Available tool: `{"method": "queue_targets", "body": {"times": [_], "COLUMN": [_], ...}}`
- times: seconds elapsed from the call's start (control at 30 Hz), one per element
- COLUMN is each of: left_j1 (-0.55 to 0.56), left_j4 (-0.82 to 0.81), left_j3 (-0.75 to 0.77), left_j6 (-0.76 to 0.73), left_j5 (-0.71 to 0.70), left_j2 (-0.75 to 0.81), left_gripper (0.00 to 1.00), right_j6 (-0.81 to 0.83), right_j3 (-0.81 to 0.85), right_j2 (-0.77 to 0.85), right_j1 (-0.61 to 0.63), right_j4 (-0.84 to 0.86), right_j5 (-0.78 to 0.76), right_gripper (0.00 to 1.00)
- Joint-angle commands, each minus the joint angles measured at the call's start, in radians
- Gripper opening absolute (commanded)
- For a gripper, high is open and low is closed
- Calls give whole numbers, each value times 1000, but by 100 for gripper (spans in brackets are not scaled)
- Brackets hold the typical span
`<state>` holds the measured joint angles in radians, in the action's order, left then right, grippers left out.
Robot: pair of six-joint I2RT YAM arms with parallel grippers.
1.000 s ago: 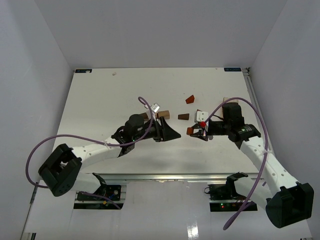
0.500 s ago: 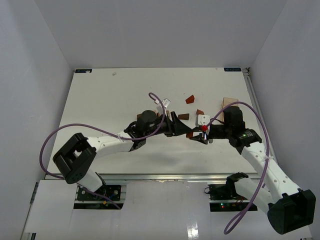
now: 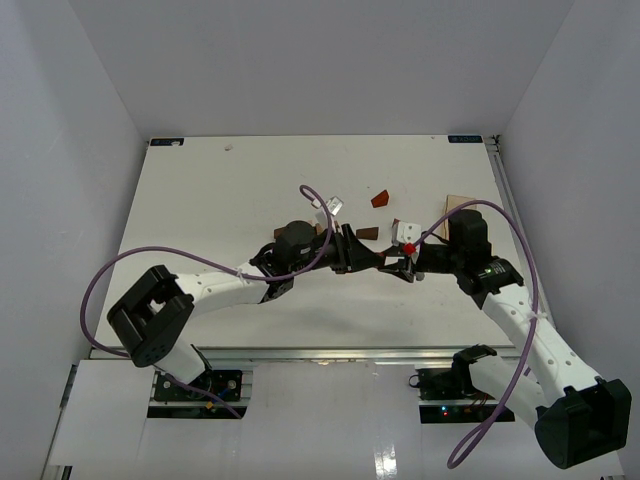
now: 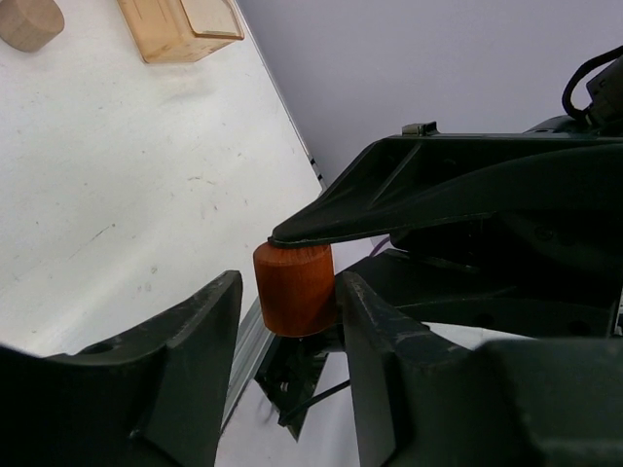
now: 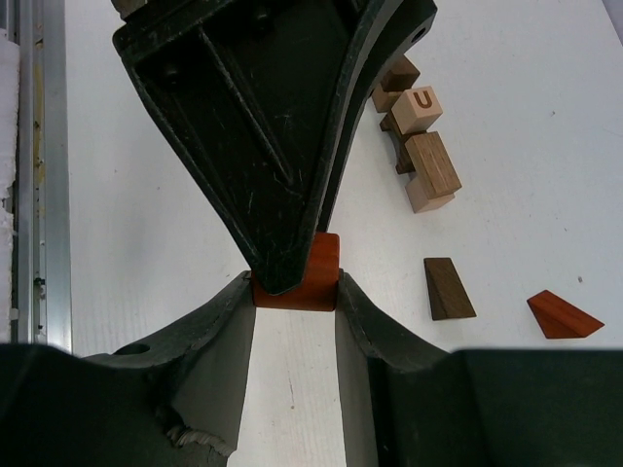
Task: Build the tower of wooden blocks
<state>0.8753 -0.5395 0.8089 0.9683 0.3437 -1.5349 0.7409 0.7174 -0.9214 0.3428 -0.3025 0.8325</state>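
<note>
Nearest us, both arms reach in from the near edge and meet over the middle of the table [image 3: 200, 190]. The right gripper [image 5: 295, 284] is clamped on a small reddish-brown block [image 5: 317, 276], with a finger pressed to each side. It seems to hold the block clear of the surface, we judge so that the other arm can get around it.

The left gripper [image 4: 288, 287] comes in from the opposite side and straddles the same block. One finger touches it and the other shows a thin gap, so its jaws stand apart and it has no grip yet. We read this as a hand-over, probably because the pile lies on the left arm's side.

Just beyond the grippers lie a dark wedge [image 5: 449, 289] and a reddish wedge [image 5: 563, 314], loose and apart from each other. To their left sits the wood block tower [image 5: 428, 165]. It is a low cluster with a lettered cube [image 5: 421, 109] among tan and dark pieces, hardly stacked as far as we can tell. A pale slab [image 4: 180, 24] rests near the table's right edge, and a tan round piece lies to the left of it.
</note>
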Motion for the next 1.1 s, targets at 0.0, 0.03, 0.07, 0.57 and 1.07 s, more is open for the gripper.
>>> {"method": "queue_targets", "body": {"times": [0.0,0.03,0.07,0.57,1.07], "left_j1": [7,8,8,-18,-85], "left_j4": [-20,-19,-19,30,416], "left_j3": [50,53,55,11,32], "left_j6": [1,1,2,-277,-1063], "left_j5": [29,33,37,148,706], "left_j2": [-15,-18,-22,15,87], "left_gripper": [47,46,45,0,0], "right_j6": [-13,-13,-12,179,1064], "right_j3": [-21,-23,-24,-16,24], "right_j2": [19,19,19,61,125], "right_j1": [7,8,9,10,12], "right_j4": [55,58,61,-90,-571], "right_j5": [-13,-16,-20,24,263], "right_gripper": [8,8,8,90,90]}}
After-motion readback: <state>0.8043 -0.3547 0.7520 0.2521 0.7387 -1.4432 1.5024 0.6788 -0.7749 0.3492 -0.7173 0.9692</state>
